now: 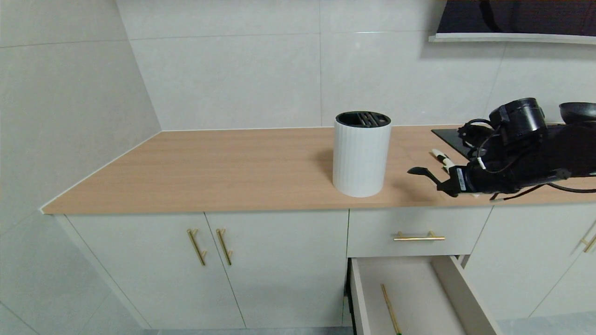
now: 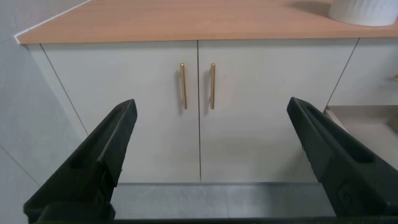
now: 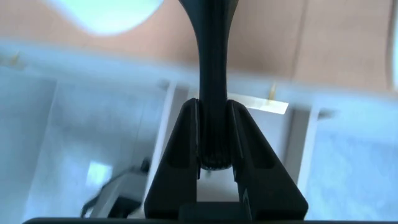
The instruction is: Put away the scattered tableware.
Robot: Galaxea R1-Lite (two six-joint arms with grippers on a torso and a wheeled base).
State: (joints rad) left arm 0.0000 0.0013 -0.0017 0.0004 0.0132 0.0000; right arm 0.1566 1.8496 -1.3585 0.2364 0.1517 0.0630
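My right gripper (image 1: pixel 446 185) is shut on the handle of a black utensil (image 1: pixel 420 171), whose end points toward the white ribbed holder (image 1: pixel 362 156) standing on the wooden counter (image 1: pixel 223 167). In the right wrist view the fingers (image 3: pixel 184 134) clamp the black utensil (image 3: pixel 210 56) over the counter's front edge, with the holder (image 3: pixel 106 9) just beyond. A white-and-black utensil (image 1: pixel 442 159) lies on the counter behind the gripper. My left gripper (image 2: pixel 211 109) is open and holds nothing, low in front of the cabinet doors (image 2: pixel 199 118).
Below the counter an open drawer (image 1: pixel 449 288) holds a thin wooden chopstick (image 1: pixel 390 309). A black cooktop (image 1: pixel 449 137) and a dark pan (image 1: pixel 577 111) sit at the counter's right. The counter's left half is bare wood, bounded by tiled walls.
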